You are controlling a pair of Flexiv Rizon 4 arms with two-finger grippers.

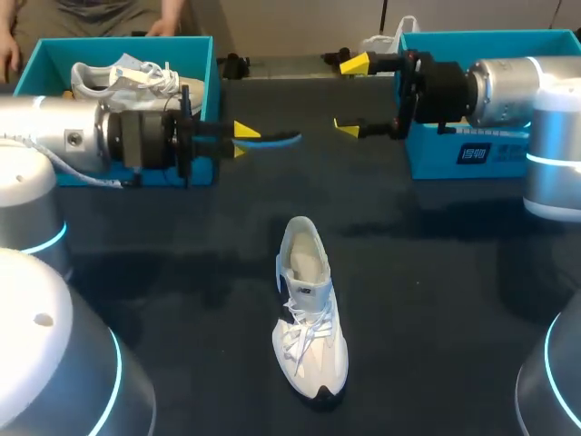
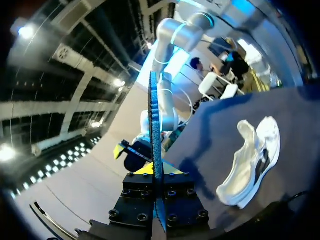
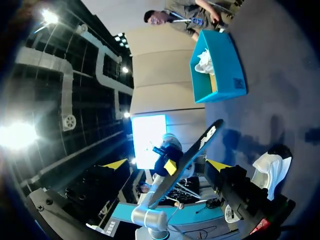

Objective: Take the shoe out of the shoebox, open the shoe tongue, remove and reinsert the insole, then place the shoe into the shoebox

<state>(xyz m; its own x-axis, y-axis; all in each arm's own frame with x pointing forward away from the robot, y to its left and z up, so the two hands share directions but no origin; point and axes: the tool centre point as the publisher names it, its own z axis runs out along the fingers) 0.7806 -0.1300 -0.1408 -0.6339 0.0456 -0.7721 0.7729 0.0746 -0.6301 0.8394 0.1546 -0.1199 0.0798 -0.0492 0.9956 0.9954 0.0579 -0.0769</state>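
A: Where is the insole held?
B: It is clamped by the left tool toward the table's far edge, presumably for handover to the right tool, which is spread wide and empty.
A: And the shoe?
B: It is laid near the front edge, opening upward, likely for reinsertion.
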